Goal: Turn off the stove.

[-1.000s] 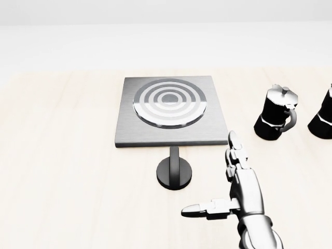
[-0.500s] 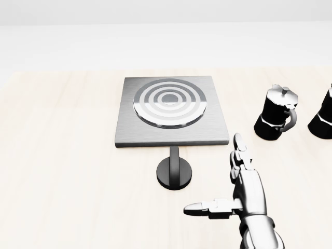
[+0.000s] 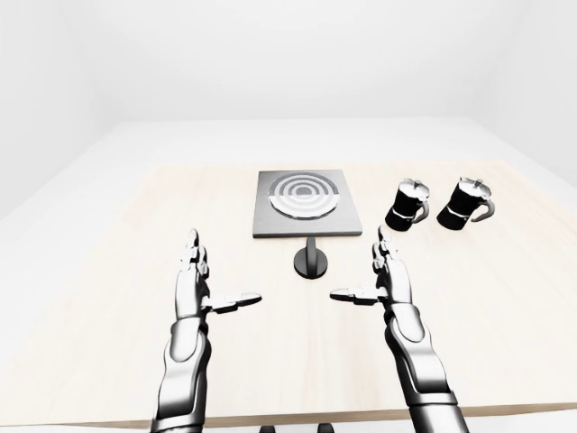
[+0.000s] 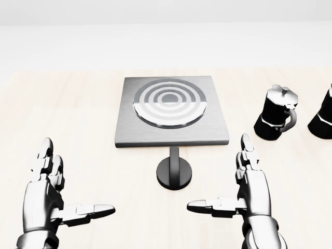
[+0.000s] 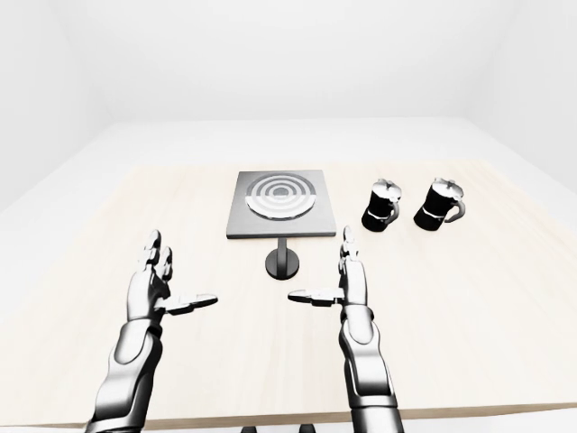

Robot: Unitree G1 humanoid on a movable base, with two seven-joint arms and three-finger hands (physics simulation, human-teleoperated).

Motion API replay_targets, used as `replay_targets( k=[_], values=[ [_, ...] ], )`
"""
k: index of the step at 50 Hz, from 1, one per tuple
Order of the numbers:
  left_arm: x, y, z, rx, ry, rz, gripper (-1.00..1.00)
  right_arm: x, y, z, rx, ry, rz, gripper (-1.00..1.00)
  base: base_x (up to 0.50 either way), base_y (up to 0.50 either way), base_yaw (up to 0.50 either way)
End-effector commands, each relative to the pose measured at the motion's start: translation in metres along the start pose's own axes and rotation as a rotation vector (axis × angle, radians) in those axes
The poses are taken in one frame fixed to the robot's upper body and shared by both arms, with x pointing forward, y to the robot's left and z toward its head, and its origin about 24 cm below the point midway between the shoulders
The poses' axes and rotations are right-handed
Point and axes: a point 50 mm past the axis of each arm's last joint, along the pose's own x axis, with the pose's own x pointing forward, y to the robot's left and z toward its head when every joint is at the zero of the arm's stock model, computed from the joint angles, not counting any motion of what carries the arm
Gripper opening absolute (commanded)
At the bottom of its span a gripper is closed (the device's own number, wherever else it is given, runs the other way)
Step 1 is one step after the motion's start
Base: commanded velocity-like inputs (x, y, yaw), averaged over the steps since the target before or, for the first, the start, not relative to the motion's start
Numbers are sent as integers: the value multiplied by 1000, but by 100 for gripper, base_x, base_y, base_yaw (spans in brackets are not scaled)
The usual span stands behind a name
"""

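A square grey stove (image 4: 171,111) with a ringed round burner (image 4: 169,102) lies on the pale wooden table (image 4: 78,114). Its black round knob (image 4: 174,173) sits on the table just below the stove's near edge. My right hand (image 4: 228,181) is open, fingers up and thumb pointing left, a little to the right of and below the knob. My left hand (image 4: 65,189) is open too, at the lower left of the head view, thumb pointing right, well away from the knob. Neither hand touches anything.
Two black moka pots stand to the right of the stove, one (image 4: 276,120) near it and the other (image 4: 322,119) cut by the head view's right edge. The table's near edge (image 3: 297,419) runs below my forearms.
My left hand has risen into the head view at the lower left. The right hand has shifted slightly right. Stove, knob and pots have not moved.
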Motion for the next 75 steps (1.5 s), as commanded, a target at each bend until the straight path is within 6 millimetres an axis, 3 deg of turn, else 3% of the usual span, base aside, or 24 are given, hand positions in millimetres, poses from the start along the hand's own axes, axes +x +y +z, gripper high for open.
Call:
replay_targets(
  k=[1,14,33,42,57,63,75],
  values=[
    [3,-18,3,32,-10,-89,100,1,-1,-1,2,6,-5,100,0,0,0],
    [6,-15,4,12,-15,-62,100,0,-1,0,2,1,-5,100,0,0,0],
    [16,24,24,-97,-90,261,100,0,-2,-1,2,5,-12,100,0,0,0],
    [-2,47,32,-54,-162,371,100,0,-1,0,1,-2,-9,100,0,0,0],
    [-26,89,35,-129,-196,657,100,-1,-2,0,0,-1,-10,100,0,0,0],
    [-33,97,29,-48,-179,742,100,-2,-1,2,3,-8,-10,100,0,0,0],
    [-48,112,19,-51,-120,800,100,-2,-2,1,3,-5,-13,100,0,0,0]
  ],
)
